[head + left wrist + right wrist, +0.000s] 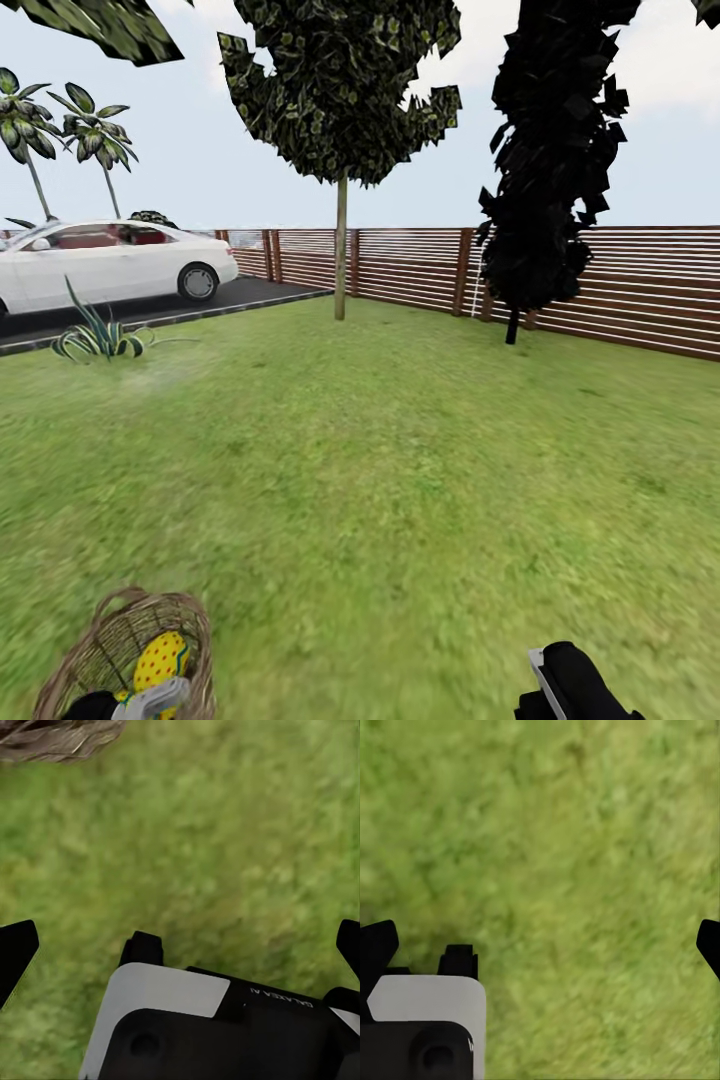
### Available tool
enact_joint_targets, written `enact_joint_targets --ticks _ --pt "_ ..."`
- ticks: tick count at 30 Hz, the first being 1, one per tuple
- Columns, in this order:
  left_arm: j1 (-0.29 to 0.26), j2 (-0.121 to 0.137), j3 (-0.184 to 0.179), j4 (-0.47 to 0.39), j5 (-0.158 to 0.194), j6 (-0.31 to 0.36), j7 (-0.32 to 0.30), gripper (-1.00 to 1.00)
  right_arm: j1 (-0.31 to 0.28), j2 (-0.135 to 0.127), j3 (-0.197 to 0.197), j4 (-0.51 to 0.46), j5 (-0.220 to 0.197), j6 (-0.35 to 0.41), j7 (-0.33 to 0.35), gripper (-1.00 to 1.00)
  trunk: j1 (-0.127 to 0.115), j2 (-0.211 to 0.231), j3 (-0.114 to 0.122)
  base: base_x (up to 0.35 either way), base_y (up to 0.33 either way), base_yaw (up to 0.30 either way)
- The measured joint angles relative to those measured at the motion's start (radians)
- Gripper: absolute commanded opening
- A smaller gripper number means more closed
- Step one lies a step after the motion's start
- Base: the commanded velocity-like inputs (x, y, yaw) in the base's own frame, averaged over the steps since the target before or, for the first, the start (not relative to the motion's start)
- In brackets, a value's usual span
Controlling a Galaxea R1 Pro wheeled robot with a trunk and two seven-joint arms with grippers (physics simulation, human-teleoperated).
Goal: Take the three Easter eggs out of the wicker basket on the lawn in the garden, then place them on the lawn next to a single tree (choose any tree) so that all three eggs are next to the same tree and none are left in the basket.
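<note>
The wicker basket (115, 640) stands on the lawn (400, 480) at the near left, with a yellow, red-dotted Easter egg (163, 658) showing inside it. My left arm (148, 700) reaches over the basket's near side and hides part of its inside. In the left wrist view my left gripper (180, 945) is open over grass, with the basket's rim (60, 739) beyond it. My right gripper (544, 945) is open and empty above bare grass; its arm (575, 685) shows at the near right. A tree (341, 250) with a slim trunk and leafy canopy stands far ahead by the fence.
A brown slat fence (620, 285) closes the far side. A black cypress (545, 180) rises at the right of the tree. A white car (110, 262) is parked on a paved drive at the left, with a spiky plant (100, 335) at the lawn's edge and palms (95, 135) behind.
</note>
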Motion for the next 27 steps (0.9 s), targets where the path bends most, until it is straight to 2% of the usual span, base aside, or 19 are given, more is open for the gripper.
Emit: enact_joint_targets --ticks 11,18,27 --pt "0.000 -0.001 -0.001 0.000 -0.001 0.000 0.003 1.00 0.000 0.001 0.001 0.000 0.000 0.000 -0.001 1.00 0.001 0.000 0.000 0.083 0.191 0.000" --pt "0.000 -0.003 -0.006 0.000 -0.001 0.000 0.004 1.00 0.000 0.000 0.000 0.000 0.000 0.001 -0.001 1.00 0.000 0.000 0.000 0.025 0.013 0.000" --pt "0.000 -0.004 -0.009 0.009 -0.001 -0.002 0.005 1.00 0.000 0.000 0.000 0.000 0.000 0.001 -0.001 1.00 0.000 0.000 0.000 0.288 -0.066 0.000"
